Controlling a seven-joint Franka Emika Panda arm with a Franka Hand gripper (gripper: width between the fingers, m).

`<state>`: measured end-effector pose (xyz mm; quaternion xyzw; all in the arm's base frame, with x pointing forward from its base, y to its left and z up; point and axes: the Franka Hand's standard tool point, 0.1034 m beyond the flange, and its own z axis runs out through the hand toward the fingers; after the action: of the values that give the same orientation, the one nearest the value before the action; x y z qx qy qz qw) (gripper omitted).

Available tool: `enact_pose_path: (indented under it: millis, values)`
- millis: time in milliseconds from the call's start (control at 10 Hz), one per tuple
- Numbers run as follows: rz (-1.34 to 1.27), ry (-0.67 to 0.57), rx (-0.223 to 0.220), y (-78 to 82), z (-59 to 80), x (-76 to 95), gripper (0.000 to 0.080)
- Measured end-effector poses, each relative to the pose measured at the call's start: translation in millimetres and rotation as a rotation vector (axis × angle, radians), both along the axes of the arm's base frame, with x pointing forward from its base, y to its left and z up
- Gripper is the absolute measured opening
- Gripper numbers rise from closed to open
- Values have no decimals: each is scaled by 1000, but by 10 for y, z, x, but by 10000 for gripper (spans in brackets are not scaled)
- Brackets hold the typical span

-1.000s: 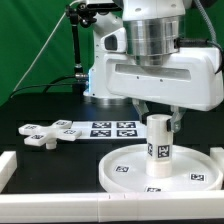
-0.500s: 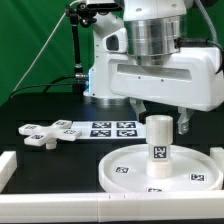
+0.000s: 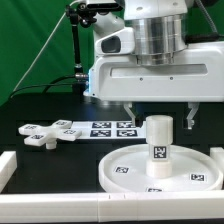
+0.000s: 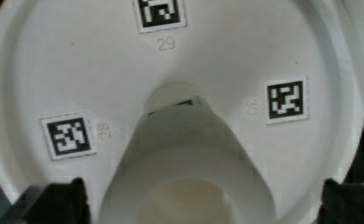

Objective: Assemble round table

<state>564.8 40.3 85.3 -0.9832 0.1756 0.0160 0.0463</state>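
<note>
The pincer [image 3: 159, 118] is held wide open over the short cylinder [image 3: 158, 146], which is stood upright on the round disc [image 3: 124, 171].

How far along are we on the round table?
Looks done: the cylinder stands upright on the hub of the disc; whether it is fully tight cannot be told. In hand: nothing. The gripper is open, its fingers wide on either side of the cylinder's top, apart from it. Left: the cross piece lies loose beside the marker board, not yet on the cylinder.

One disc [image 3: 109, 172], one cylinder [image 3: 158, 146], one cross piece [image 3: 40, 134]
</note>
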Motion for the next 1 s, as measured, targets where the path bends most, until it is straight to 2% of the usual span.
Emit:
enact_pose_path:
  millis: [500,600,1000]
  values:
    - [549,-57,5,-5,-8,8,649]
    - [601,-66,7,-58,-31,11,649]
    - [909,-90,-1,-74,-33,13,649]
